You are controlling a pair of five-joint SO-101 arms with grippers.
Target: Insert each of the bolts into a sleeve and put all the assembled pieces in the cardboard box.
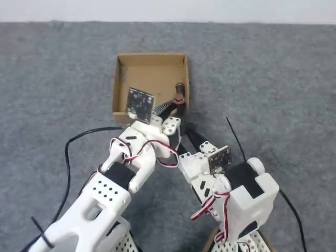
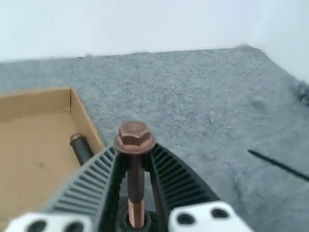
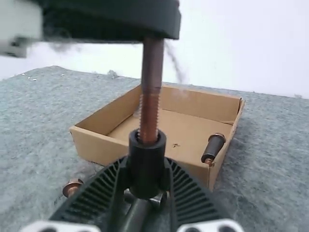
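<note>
Right gripper (image 3: pixel 146 166) up close was clamped on the black sleeve (image 3: pixel 146 150), mouth up, and the copper bolt (image 3: pixel 150 96) stood with its tip inside it, pinched by the left gripper (image 2: pixel 135 154). Best play, I'd say: keep bolt and sleeve dead in line and push straight. Both arms reached forward, wrists meeting just beside the cardboard box (image 1: pixel 116 79), where one assembled piece (image 1: pixel 179 93) lay.
</note>
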